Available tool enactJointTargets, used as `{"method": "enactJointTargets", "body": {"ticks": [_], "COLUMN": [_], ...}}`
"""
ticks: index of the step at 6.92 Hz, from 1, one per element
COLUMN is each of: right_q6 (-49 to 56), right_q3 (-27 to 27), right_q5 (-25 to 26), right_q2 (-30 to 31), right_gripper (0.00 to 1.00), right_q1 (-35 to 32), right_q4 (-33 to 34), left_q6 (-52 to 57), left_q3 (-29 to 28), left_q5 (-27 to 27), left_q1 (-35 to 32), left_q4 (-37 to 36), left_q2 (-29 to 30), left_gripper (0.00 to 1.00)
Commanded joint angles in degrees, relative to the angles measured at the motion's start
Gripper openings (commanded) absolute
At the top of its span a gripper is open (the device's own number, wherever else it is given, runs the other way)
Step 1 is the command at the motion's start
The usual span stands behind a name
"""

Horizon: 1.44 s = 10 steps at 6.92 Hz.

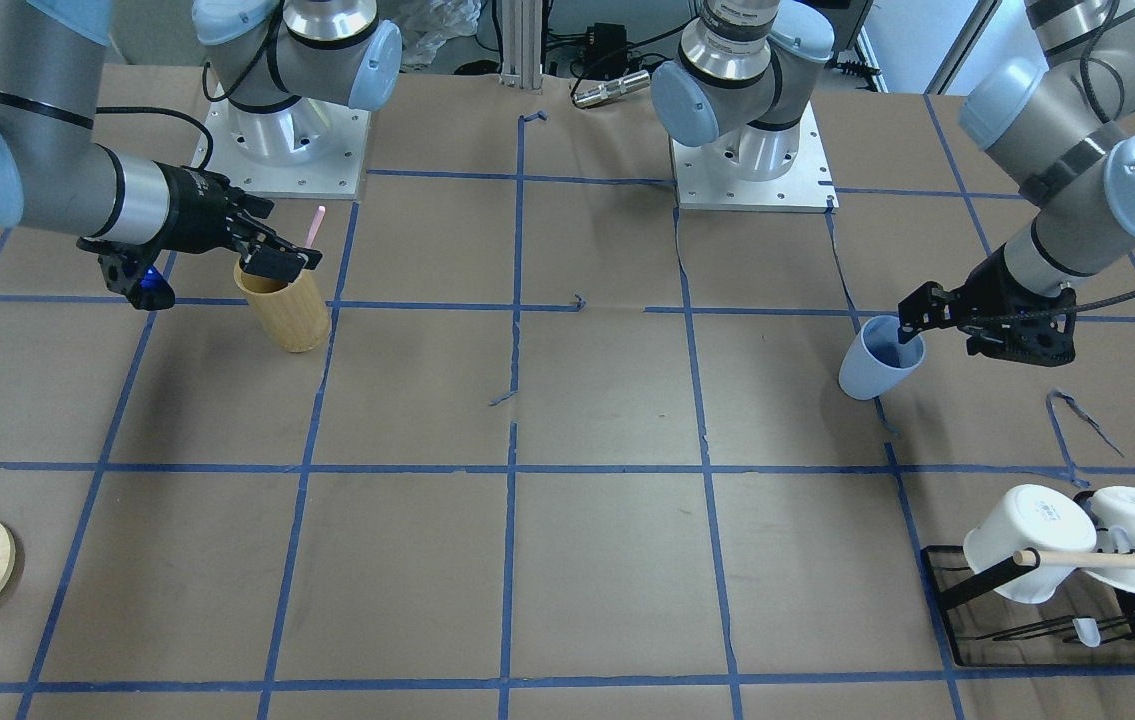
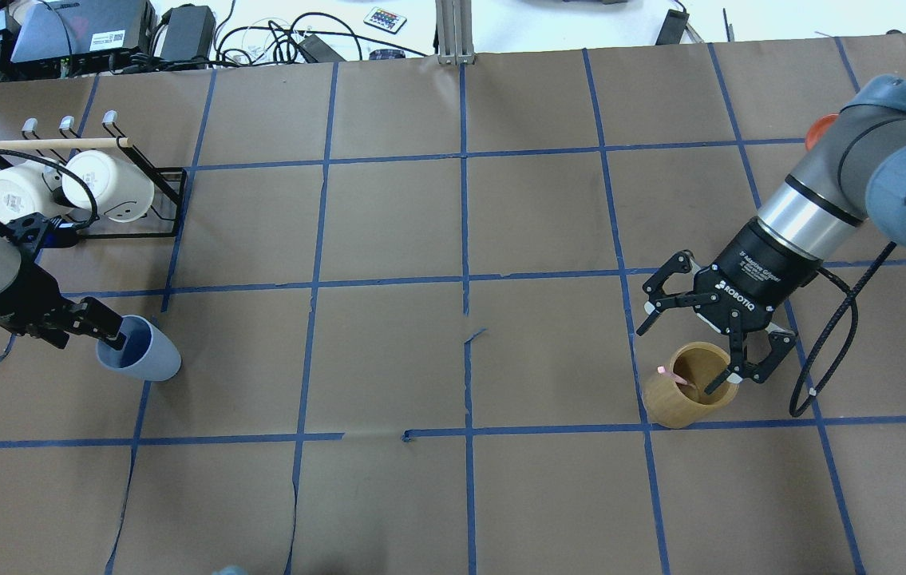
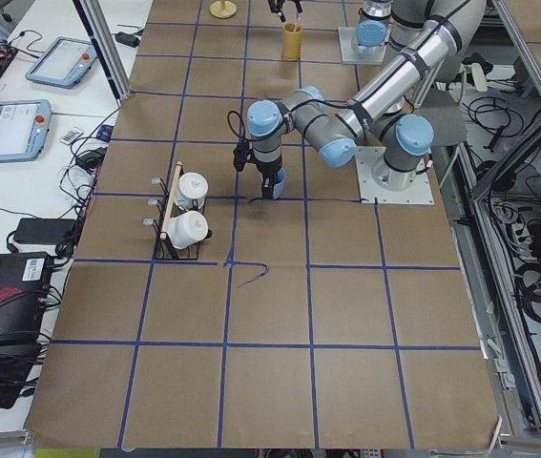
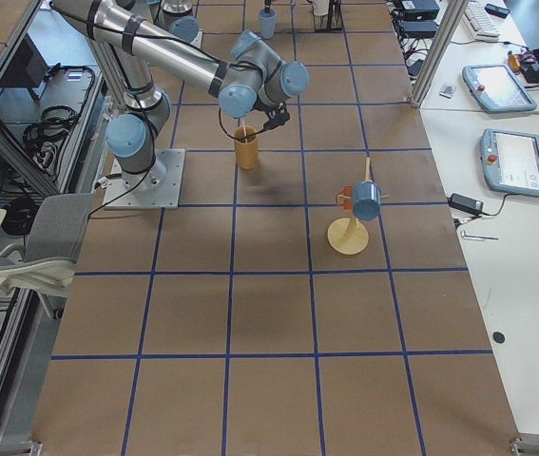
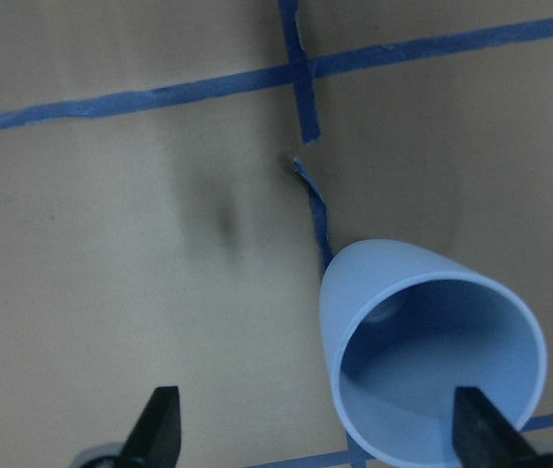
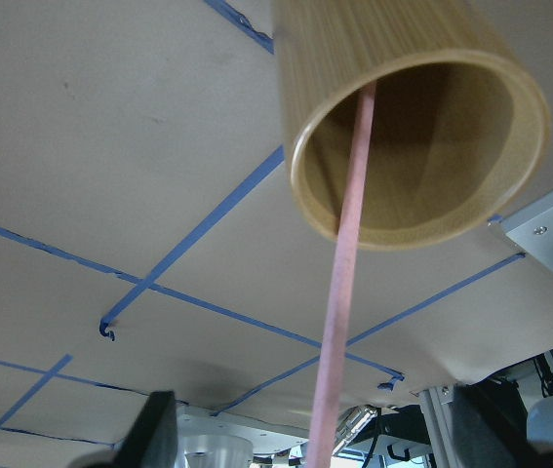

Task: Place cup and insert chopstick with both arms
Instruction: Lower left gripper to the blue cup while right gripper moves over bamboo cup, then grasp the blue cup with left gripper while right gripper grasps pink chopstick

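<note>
Step in hand: the grasp, judged from both arms poised at their objects with neither thing gripped yet.
Cup: stands on the worktop at centre right of the front-facing view, by a crossing of blue tape lines, its mouth open upward.
Left gripper: at the cup's rim. The wrist view shows its jaws spread wide, one finger over the cup's mouth and the other well out over bare worktop, so the wall sits between them unpinched.
Chopstick: leans inside the bamboo holder at upper left of the front-facing view, its pink tip poking above the rim.
Right gripper: hangs over the holder's mouth at lower right of the overhead view. Its jaws are spread apart with the chopstick running between them, touched by neither as far as the wrist view shows.
Next move, left: probably press the jaws onto the cup wall, then carry the cup toward the middle of the worktop and set it upright.
Next move, right: probably pinch the thin stick squarely, draw it along its own lean so the holder does not tip, then lower it into the cup.
Risk: the light cup may tilt under a one-wall grip.
</note>
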State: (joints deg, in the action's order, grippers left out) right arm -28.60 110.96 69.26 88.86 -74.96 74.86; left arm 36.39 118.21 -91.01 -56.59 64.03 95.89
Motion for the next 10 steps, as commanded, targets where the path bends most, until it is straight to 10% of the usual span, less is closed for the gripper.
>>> {"method": "enactJointTargets", "body": {"ticks": [1, 3, 7, 10], "right_q6": [-1.2, -1.3, -2.6, -3.9], "right_q3": [0.4, 0.4, -0.7, -7.7], "right_q5": [-0.5, -2.0, -3.1, -5.3], "right_q2": [0.0, 0.0, 0.0, 0.0], "right_gripper": [0.78, 0.45, 0.01, 0.00], "right_q1": [-0.1, -0.1, -0.1, 0.0], "right_q4": [-2.4, -3.8, -4.1, -13.2], "left_q6": [-2.1, -1.7, -2.5, -35.0], "left_q3": [1.2, 1.0, -5.3, -14.2], "left_q5": [-0.5, -0.5, -0.7, 4.8], "left_q1": [-1.4, -1.5, -10.2, -31.9], "left_q4": [0.1, 0.3, 3.6, 5.2], "left_q2": [0.7, 0.5, -0.9, 4.2], "left_gripper": [0.72, 0.01, 0.00, 0.00]}}
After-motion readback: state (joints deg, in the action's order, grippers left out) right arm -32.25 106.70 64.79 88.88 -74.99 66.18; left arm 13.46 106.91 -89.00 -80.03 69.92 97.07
